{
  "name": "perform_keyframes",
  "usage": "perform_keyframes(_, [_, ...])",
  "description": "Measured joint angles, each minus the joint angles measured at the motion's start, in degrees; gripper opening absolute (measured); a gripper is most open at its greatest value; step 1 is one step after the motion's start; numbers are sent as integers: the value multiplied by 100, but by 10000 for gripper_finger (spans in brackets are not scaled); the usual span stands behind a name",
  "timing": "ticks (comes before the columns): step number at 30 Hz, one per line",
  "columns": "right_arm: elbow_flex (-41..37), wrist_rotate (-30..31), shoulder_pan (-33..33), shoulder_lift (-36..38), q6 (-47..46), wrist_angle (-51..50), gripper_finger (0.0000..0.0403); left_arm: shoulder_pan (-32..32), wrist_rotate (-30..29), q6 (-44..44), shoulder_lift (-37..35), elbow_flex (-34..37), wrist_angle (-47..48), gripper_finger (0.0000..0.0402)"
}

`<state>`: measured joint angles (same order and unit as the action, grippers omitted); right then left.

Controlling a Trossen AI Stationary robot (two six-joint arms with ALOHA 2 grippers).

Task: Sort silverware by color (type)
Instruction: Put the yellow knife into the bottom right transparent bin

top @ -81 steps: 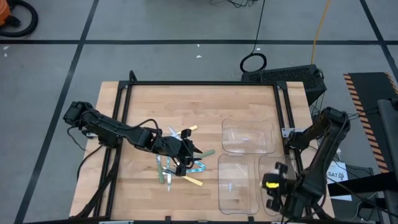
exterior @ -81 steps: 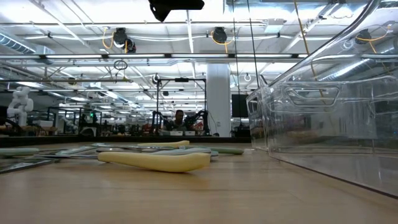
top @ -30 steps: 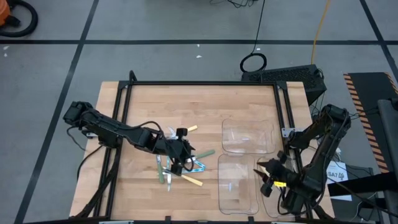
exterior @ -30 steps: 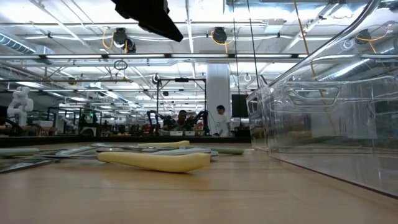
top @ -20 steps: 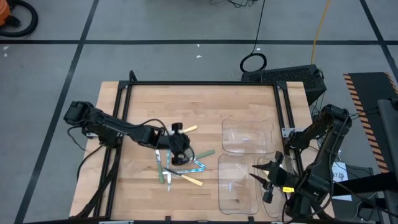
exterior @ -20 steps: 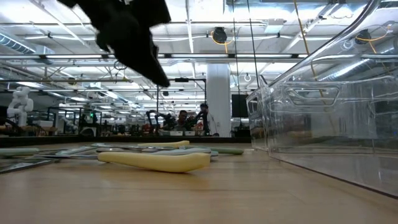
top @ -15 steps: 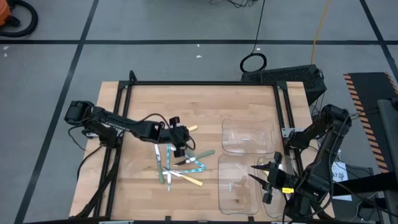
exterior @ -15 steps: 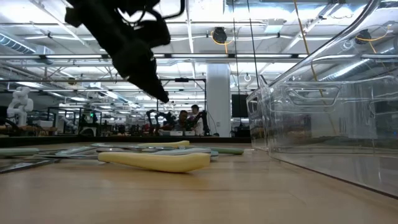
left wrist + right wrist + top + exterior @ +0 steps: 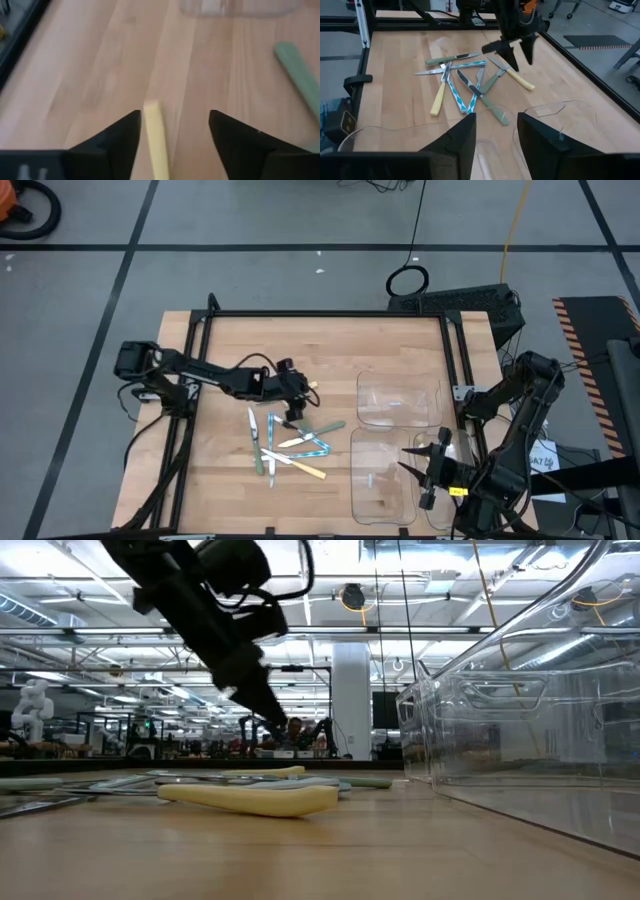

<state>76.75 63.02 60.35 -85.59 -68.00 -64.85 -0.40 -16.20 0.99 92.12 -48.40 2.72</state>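
My left gripper hangs wide open, empty, over a yellow handle at the far edge of the silverware, which lies heaped mid-table just left of the trays. My right gripper waits over the trays' near corner, parted and holding nothing. I judge sorting barely begun: the trays look empty but for a yellow handle and most utensils remain.

Wood table w/ silverware piled mid-left (handles crossing), clear trays on right.
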Motion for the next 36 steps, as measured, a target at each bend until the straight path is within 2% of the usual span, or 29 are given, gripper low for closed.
perform_keyframes(3, [0,-9,-5,-58,13,27,139,12,-22,318,349,8,-459,265])
perform_keyframes(8, [0,-187,-3,-63,14,34,139,179,-44,658,831,-9,-911,257])
perform_keyframes(15, [0,-488,-3,-69,16,36,139,558,-113,415,1337,9,-1052,219])
perform_keyframes(21, [-2,-485,-3,-72,128,29,139,810,468,-80,1379,-11,-1006,191])
perform_keyframes(29, [-2,-466,-4,-72,139,36,139,859,697,-157,1686,-30,-1040,90])
perform_keyframes(36, [-2,-452,-46,-72,302,36,139,863,681,-181,1800,-35,-1195,86])
